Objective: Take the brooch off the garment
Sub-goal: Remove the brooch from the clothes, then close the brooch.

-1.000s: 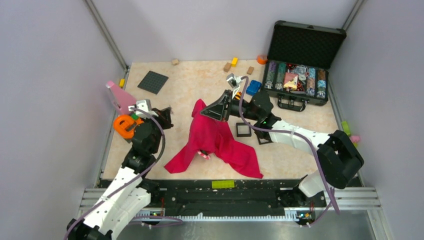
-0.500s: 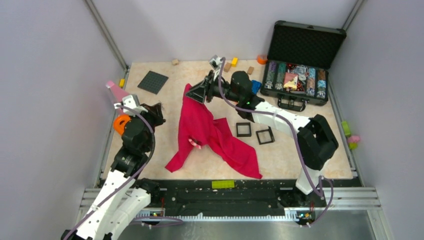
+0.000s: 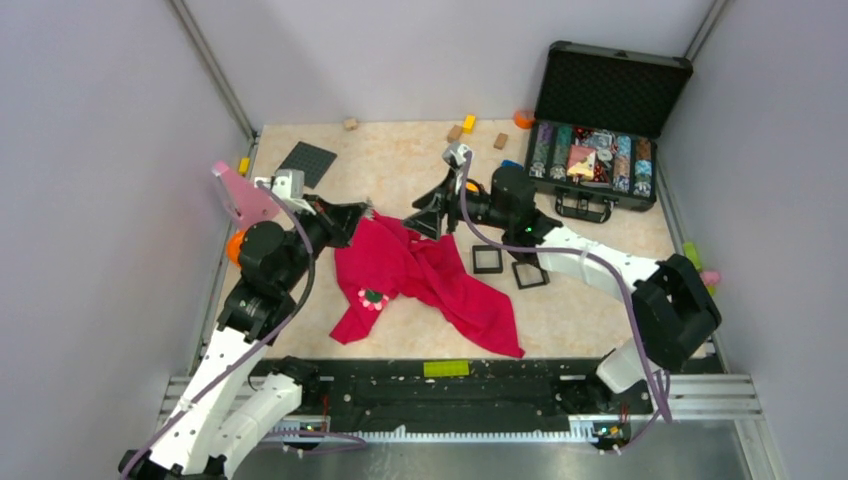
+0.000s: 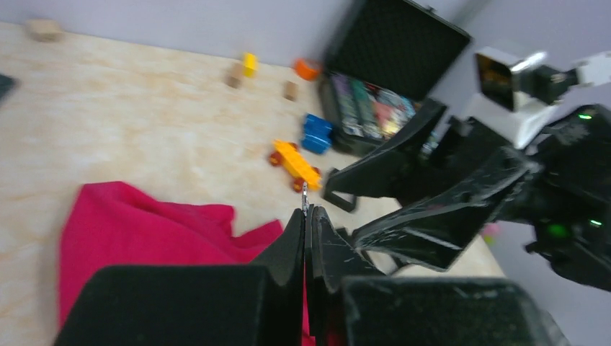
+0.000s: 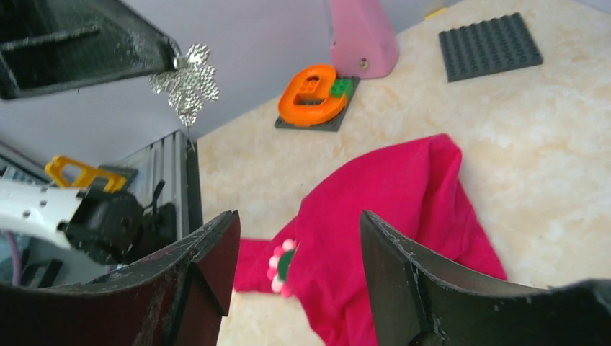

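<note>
Open black case (image 3: 612,90) far right, chips inside; grey baseplate (image 3: 305,163) far left; yellow toy car (image 4: 295,163) beside blue block (image 4: 315,134).

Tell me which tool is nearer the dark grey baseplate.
Left. The left tool is just down-right of the baseplate in the top view, at the red garment's corner; the right tool lies farther right, past the left one.

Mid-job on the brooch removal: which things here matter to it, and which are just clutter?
Job: red garment; pink-and-white flower decoration on it; right pincer, open near it; left pincer, shut on the small silvery flower brooch.

Clutter: chip case, orange ring toy, grey baseplate, black square frames, wooden blocks, yellow toy car, blue brick.
</note>
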Motion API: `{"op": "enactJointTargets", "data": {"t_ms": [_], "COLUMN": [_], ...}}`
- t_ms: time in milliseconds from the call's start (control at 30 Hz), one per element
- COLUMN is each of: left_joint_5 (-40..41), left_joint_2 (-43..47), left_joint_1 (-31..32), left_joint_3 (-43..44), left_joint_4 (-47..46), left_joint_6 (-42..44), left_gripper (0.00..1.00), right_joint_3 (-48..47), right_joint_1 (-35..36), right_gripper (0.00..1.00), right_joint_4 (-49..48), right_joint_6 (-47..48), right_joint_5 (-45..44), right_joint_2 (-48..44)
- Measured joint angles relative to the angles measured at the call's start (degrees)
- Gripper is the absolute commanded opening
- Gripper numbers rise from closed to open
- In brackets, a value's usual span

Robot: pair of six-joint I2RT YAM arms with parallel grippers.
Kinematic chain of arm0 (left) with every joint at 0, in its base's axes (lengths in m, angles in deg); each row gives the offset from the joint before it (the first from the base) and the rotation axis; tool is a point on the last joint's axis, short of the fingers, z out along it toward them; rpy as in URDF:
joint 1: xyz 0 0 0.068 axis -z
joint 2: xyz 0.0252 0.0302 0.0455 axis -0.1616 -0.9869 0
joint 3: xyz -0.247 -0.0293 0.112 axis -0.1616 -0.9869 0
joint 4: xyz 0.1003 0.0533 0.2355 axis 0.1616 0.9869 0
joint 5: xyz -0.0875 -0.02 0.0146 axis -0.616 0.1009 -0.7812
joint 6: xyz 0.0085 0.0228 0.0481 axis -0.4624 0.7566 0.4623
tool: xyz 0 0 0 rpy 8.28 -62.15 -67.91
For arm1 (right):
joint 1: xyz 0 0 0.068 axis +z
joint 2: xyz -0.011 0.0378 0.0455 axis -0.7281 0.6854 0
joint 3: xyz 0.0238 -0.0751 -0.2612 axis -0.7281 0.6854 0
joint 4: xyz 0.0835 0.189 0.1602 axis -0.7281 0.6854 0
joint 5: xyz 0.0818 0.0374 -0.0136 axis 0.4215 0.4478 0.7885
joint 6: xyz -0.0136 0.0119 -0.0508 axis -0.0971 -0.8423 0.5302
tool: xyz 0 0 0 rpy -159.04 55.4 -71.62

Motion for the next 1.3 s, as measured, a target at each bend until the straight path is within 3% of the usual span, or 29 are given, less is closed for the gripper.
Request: {"op": "enactJointTargets", "data": {"t_ms": [267, 533, 1300], "left_joint_5": [-22.7, -32.9, -37.5], "left_joint_2": [-4.8, -6.1, -8.0], "left_joint_1": [0.0, 0.0, 0.0], "left_joint_3": [-0.3, -0.6, -2.6], "left_joint_4": [-11.0, -20.1, -27.9], "left_joint_6": [-10.6, -18.4, -23.1], "left_gripper": [0.0, 0.0, 0.0], "right_joint_3": [9.0, 11.1, 11.6], "right_joint_1": [-0.4, -0.4, 0.3], "right_gripper": [0.61, 0.59, 0.57], "right_joint_4": [-2.6, -6.7, -22.8], "right_joint_6": [2.1, 1.9, -11.5], "right_joint_5": [7.1, 10.6, 15.0], "right_joint_2": [-8.0, -11.9, -11.7]}}
